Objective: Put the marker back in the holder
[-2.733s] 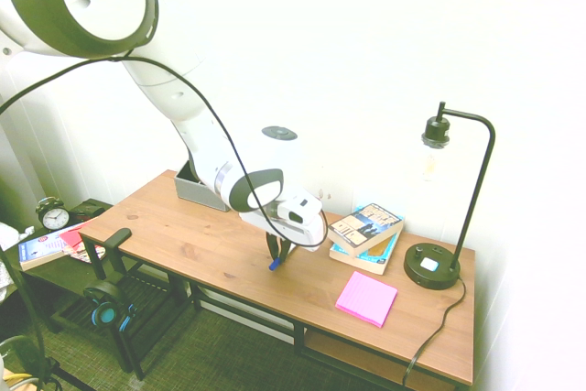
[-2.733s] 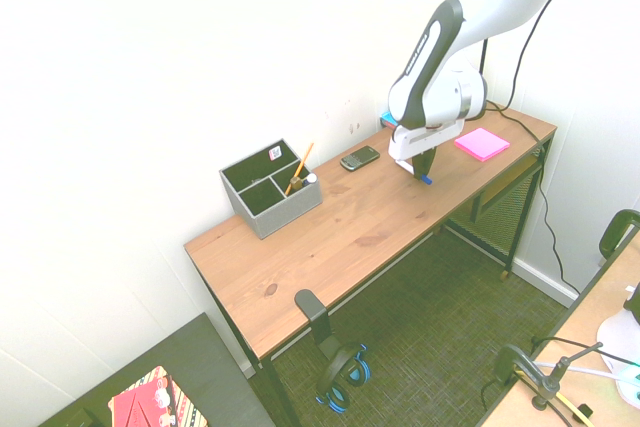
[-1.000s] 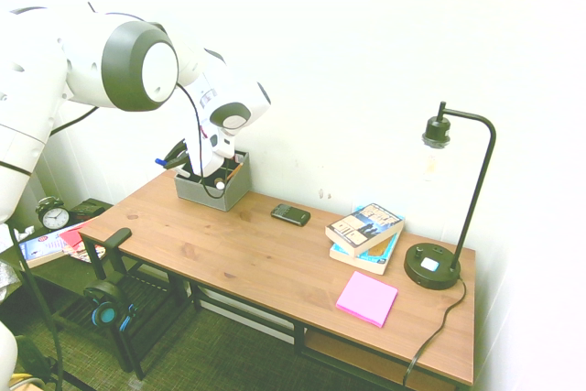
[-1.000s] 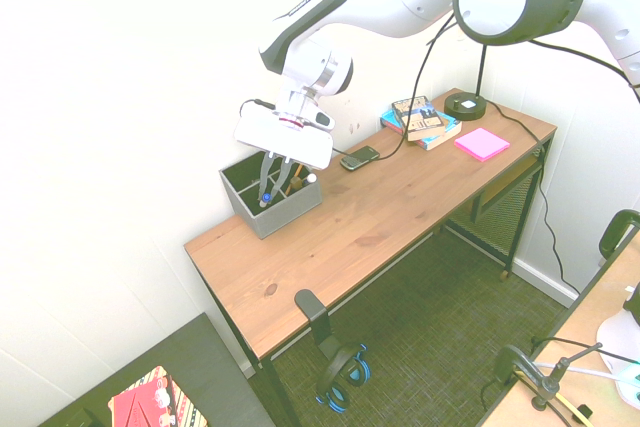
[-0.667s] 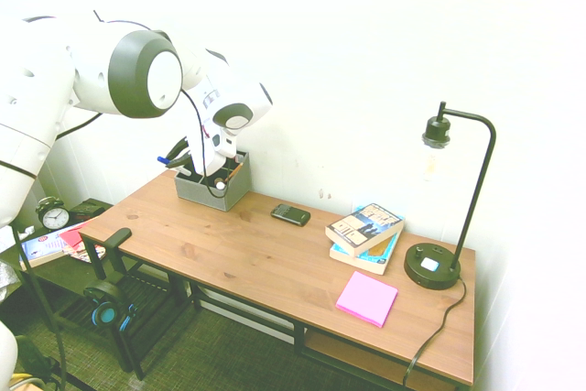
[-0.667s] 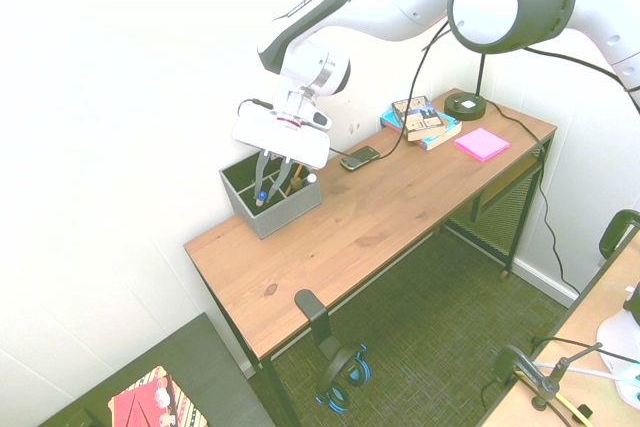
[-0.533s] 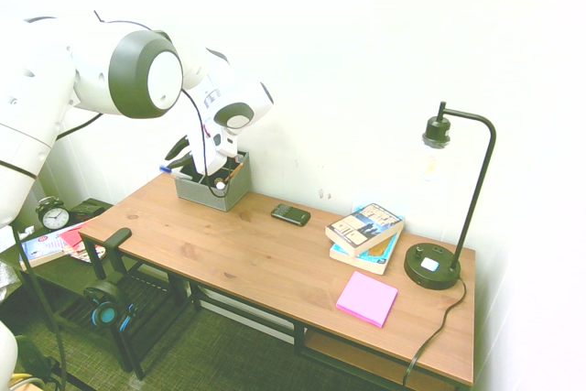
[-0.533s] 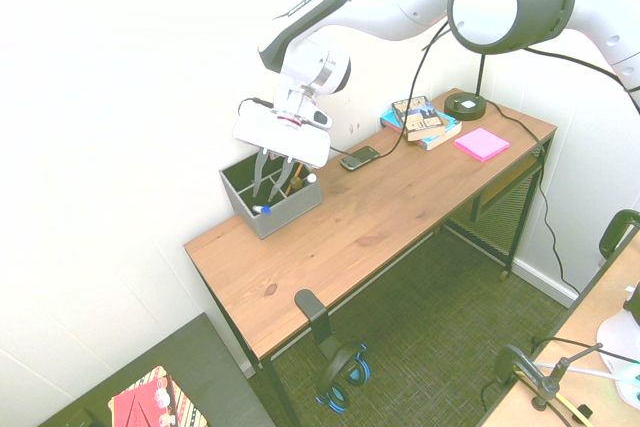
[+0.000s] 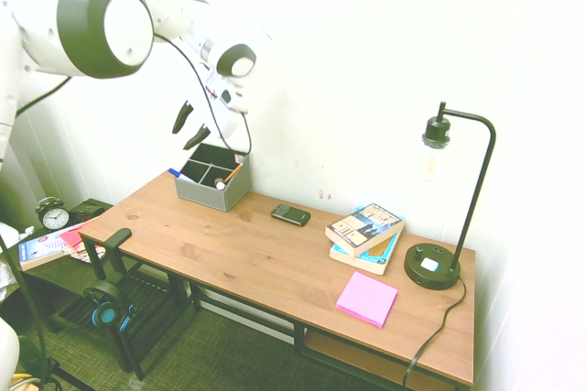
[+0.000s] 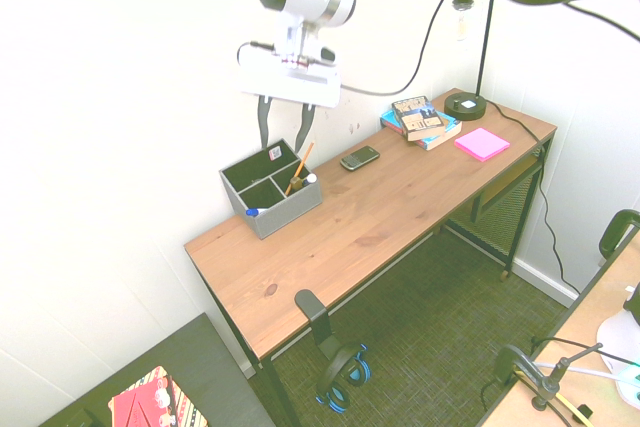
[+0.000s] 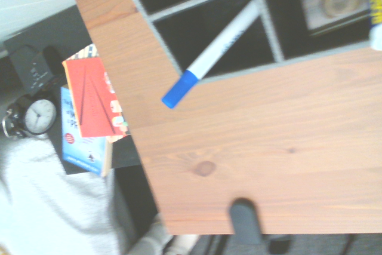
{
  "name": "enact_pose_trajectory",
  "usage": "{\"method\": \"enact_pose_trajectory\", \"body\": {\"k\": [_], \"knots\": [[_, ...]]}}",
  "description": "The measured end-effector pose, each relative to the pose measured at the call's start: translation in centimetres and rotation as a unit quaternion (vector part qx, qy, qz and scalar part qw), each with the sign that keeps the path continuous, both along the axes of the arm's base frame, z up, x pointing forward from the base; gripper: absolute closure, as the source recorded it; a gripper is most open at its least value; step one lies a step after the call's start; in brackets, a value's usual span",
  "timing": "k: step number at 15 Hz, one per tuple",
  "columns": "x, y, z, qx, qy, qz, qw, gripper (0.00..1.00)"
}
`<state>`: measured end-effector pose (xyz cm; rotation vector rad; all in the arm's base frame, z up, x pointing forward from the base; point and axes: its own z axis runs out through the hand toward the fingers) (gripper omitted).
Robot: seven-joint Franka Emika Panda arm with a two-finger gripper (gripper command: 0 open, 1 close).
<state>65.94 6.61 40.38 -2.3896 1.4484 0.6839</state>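
White-barrelled marker w/ blue cap (image 11: 210,57) sits in a compartment of the small grey rectangular divided holder box (image 10: 285,213), leaning w/ cap end poking out over the box's wall above the wooden desk top (image 10: 390,217). Two-finger gripper (image 10: 283,128) hangs well above the holder, fingers spread, holding nothing. An orange pencil (image 10: 299,164) stands tilted in a neighbouring compartment. A black phone (image 9: 290,214) lies on the desk near the holder; stacked books (image 9: 367,233), pink sticky-note pad (image 9: 366,298) and black desk lamp (image 9: 444,226) are further along. Wrist view: a small clock (image 11: 31,117) and red booklet (image 11: 90,97) lie beside the desk.
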Motion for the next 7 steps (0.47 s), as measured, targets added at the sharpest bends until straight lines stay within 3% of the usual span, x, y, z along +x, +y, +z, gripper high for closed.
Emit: {"method": "enact_pose_trajectory", "body": {"k": [3,7], "knots": [[-4.6,-5.5,5.2,-0.083,-0.037,0.044,0.995,0.0],[-10.2,-7.9,9.1,-0.171,-0.099,0.096,0.976,0.0]]}}
